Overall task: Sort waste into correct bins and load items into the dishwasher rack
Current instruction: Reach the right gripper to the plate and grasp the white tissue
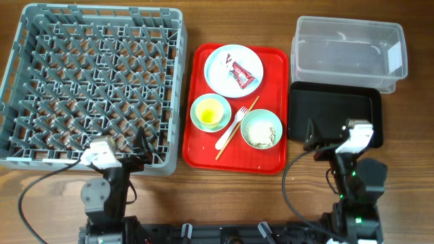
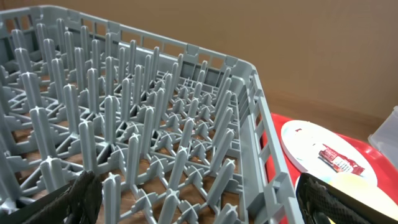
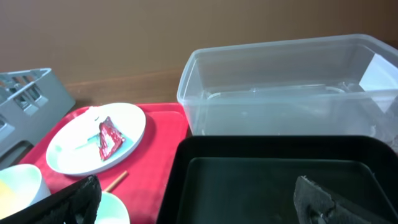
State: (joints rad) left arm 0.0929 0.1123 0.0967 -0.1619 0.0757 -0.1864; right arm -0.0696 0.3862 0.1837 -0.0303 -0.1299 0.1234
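Dishwasher rack [image 1: 175, 81] on the left of the counter [image 1: 413, 190], pegs upright. Red tray [image 1: 268, 88] just beside it, carrying the tableware: a white plate [image 1: 220, 62] at the back with a red-and-white wrapper [image 1: 243, 76] lying on it, a pale bowl [image 1: 196, 112] with a yellow cup [image 1: 212, 110] sitting inside, and a second bowl [image 1: 243, 129] with rice scraps [image 1: 262, 135] in its bottom. White fork [image 1: 229, 130] and wooden chopstick [image 1: 251, 107] flat on the tray between the two bowls, side by side. Clear tub [image 1: 298, 57] at the far right, black tray [image 1: 332, 102] just in front of it. Left gripper [image 2: 199, 183] spread wide over the rack's near right corner, holding nothing. Right gripper [image 3: 198, 186] spread wide above the black tray's near edge, holding nothing.
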